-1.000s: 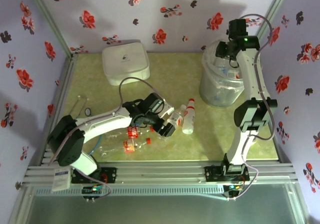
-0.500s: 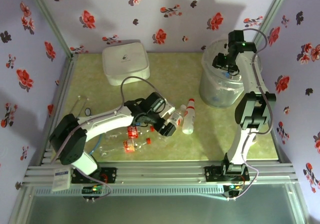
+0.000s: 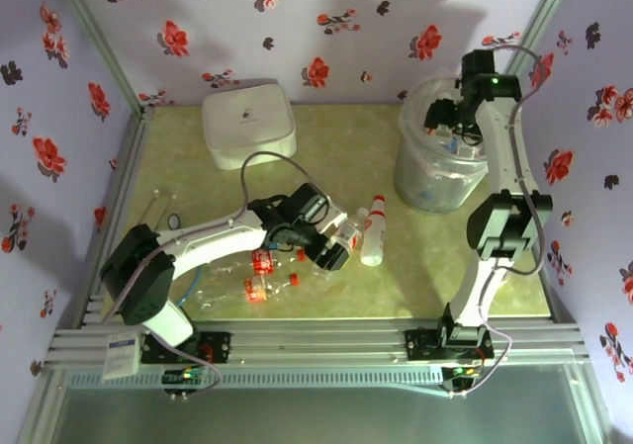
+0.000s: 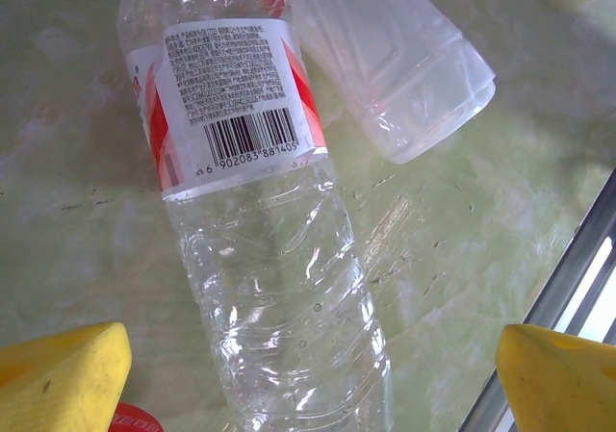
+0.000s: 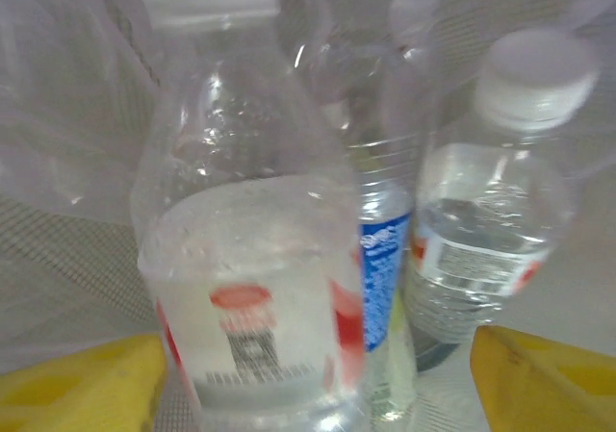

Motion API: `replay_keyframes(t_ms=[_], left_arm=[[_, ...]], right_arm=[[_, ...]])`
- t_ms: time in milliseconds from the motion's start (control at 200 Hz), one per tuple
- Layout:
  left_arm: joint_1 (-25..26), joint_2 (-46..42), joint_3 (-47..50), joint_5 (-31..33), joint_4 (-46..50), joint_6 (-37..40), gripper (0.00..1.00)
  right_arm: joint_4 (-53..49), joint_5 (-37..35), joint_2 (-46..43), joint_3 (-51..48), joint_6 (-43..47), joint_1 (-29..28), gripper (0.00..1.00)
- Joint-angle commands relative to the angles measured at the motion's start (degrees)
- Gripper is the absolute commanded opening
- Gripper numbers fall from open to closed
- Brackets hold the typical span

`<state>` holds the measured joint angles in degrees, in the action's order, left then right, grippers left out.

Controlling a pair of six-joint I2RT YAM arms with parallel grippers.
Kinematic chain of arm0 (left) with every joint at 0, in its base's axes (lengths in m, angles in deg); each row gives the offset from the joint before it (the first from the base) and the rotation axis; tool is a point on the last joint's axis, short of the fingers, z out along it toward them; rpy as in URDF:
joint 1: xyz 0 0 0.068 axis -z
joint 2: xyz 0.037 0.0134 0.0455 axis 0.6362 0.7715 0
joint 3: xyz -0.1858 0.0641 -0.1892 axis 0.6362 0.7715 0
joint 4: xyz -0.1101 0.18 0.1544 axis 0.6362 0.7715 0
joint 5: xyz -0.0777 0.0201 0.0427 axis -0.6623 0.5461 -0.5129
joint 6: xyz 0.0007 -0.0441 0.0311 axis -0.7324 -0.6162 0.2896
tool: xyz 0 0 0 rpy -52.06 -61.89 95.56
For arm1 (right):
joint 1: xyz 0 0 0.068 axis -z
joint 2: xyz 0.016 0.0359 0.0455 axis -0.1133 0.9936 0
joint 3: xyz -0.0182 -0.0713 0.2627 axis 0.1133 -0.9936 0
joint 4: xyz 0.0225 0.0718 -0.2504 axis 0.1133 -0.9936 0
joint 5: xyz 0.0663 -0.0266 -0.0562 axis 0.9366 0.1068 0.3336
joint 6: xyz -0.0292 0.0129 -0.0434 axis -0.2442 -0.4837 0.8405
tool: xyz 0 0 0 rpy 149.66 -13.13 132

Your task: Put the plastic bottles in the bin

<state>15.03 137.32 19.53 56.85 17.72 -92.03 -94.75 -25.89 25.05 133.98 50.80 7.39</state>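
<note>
Three plastic bottles (image 5: 255, 288) stand inside the one bin (image 3: 415, 182), under the right gripper (image 5: 313, 379), its fingers apart; about five lie on the green marbled table (image 3: 346, 147), one below the left gripper (image 4: 310, 374), fingers spread; lilac flowered walls (image 3: 247, 29) all round

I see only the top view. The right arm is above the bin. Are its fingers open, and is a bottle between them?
Observer: Yes. In the right wrist view the right fingers stand wide apart, with a red-labelled bottle between them, clear of one finger.
Operator: What lies beyond it?
Observer: Two more bottles in the bin: a blue-labelled bottle and a third bottle.
Operator: And the other arm?
Observer: The left fingers are open, either side of a lying bottle, touching it nowhere.
</note>
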Motion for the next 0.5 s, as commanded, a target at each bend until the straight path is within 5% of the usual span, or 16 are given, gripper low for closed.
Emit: replay_keyframes(t_ms=[0,245,495], left_arm=[[0.56,0.55,-0.55,0.98,0.11,0.6,0.98],[0.56,0.4,0.17,1.04,0.06,0.7,0.98],[0.56,-0.8,1.65,1.57,-1.07,0.47,0.98]], right_arm=[[-3.52,-2.34,-4.38,0.78,1.09,0.34,0.79],[-0.95,-0.65,-5.64,-7.72,0.74,0.88,0.55],[2.34,7.93,-2.53,-10.45,0.52,0.47,0.54]])
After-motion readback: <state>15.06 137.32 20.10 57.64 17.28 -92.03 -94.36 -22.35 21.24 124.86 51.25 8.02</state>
